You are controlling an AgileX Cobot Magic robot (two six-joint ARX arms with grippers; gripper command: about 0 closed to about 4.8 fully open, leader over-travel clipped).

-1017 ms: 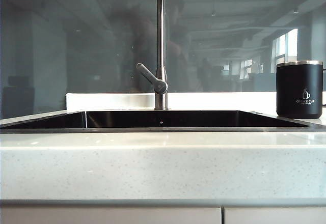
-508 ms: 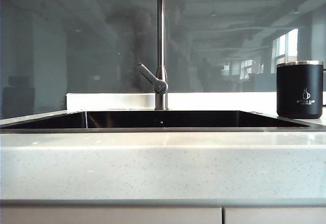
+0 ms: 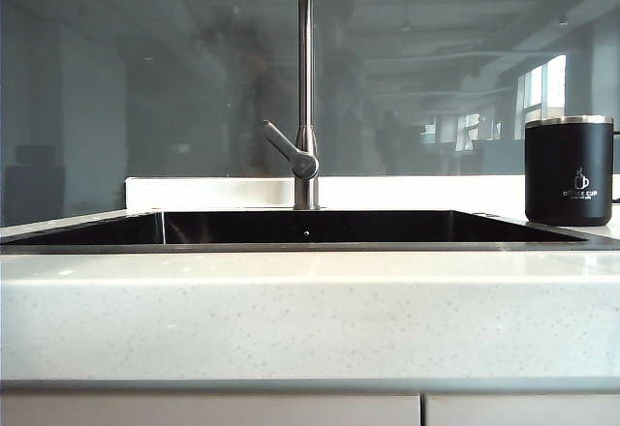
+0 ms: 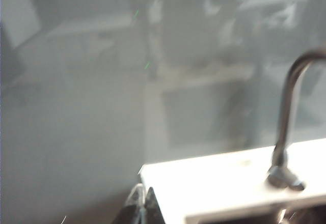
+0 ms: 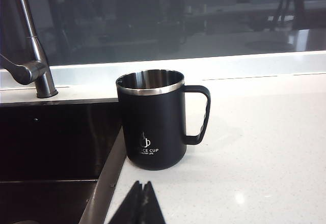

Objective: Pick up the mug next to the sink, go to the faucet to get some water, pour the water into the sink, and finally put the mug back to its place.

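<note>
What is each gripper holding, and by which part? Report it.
Nothing is held. The left gripper and right gripper are both shut on nothing; the mug stands untouched on the countertop beside the sink.

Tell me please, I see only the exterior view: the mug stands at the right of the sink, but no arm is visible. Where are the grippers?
Observer: The right gripper is shut and empty, low over the countertop, just in front of the mug.
Operator: Which way does the handle point?
Observer: In the right wrist view the handle points away from the sink, and the mug stands upright, close to the sink's edge.
Operator: And the left gripper?
Observer: The left gripper is shut too and holds nothing. Its camera, which is blurred, looks at the glass wall, with the faucet off to one side.
</note>
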